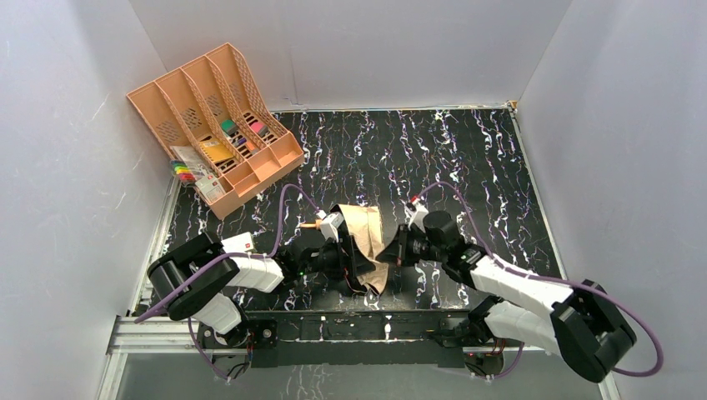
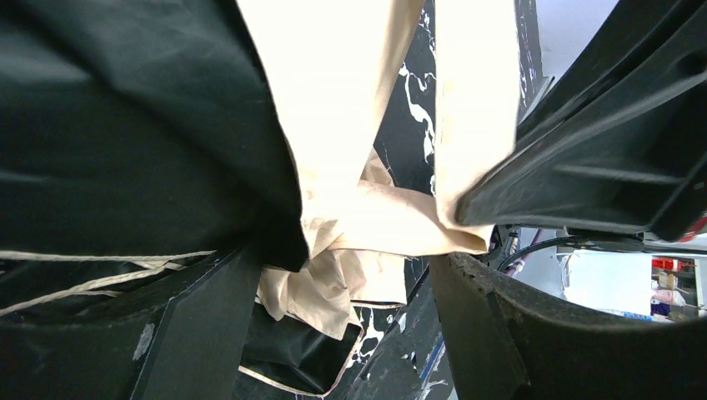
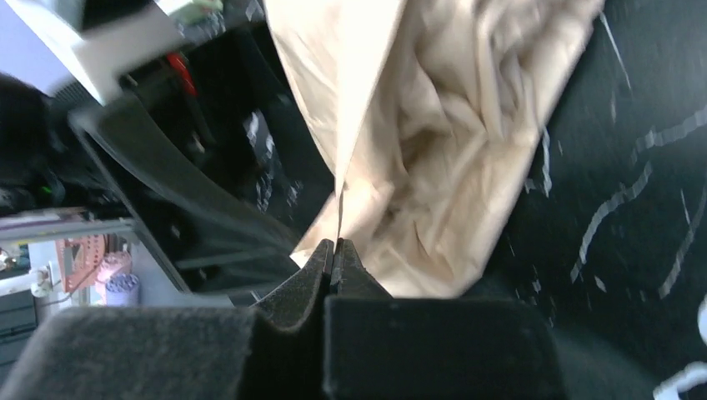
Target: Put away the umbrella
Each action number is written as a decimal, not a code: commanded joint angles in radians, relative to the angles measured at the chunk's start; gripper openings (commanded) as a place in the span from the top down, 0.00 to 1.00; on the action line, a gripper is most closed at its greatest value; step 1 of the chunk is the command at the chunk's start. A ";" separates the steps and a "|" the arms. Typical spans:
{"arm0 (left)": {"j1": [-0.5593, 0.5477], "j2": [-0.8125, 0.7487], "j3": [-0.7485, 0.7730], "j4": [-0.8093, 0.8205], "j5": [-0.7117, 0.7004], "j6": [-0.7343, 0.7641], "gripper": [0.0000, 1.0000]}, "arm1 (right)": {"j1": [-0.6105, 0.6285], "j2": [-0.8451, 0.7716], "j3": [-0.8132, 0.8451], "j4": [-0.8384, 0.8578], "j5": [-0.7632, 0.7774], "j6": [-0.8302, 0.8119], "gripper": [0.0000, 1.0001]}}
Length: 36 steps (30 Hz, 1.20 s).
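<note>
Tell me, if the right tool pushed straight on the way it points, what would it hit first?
The umbrella: its pale fabric lies directly ahead of the right tool, whose shut tips seem to pinch a fold's edge. What lies behind the fabric is hidden.

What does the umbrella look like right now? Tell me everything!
The umbrella is a floppy, crumpled bundle of pale beige fabric with black lining, lying on the black marbled table between both arms. The right gripper is shut, pinching its fabric edge. The left gripper is open, folds bunched between its fingers.
</note>
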 commanded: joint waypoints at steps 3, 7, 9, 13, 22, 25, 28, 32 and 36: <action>-0.004 0.029 -0.030 -0.126 -0.035 0.029 0.26 | -0.003 -0.163 -0.108 -0.190 -0.013 -0.016 1.00; -0.004 0.038 -0.028 -0.121 -0.031 0.023 0.26 | -0.003 -0.215 -0.161 -0.221 -0.030 -0.015 1.00; -0.003 0.039 -0.027 -0.119 -0.031 0.020 0.27 | -0.004 -0.226 -0.192 -0.206 -0.055 -0.019 1.00; -0.004 0.035 -0.034 -0.117 -0.053 -0.001 0.29 | -0.003 -0.267 -0.240 -0.159 -0.106 -0.058 0.95; -0.004 0.066 -0.015 -0.139 -0.084 -0.040 0.34 | -0.003 -0.332 -0.308 0.024 -0.250 -0.113 0.80; -0.003 0.074 -0.008 -0.139 -0.085 -0.045 0.34 | -0.003 -0.320 -0.310 0.084 -0.302 -0.128 0.78; -0.004 0.078 -0.006 -0.141 -0.082 -0.044 0.35 | -0.003 -0.313 -0.300 0.117 -0.342 -0.138 0.78; -0.004 0.085 -0.006 -0.145 -0.085 -0.045 0.35 | 0.006 -0.299 -0.291 0.134 -0.415 -0.143 0.78; -0.004 0.093 -0.006 -0.148 -0.091 -0.049 0.36 | 0.030 -0.351 -0.261 0.011 -0.402 -0.154 0.73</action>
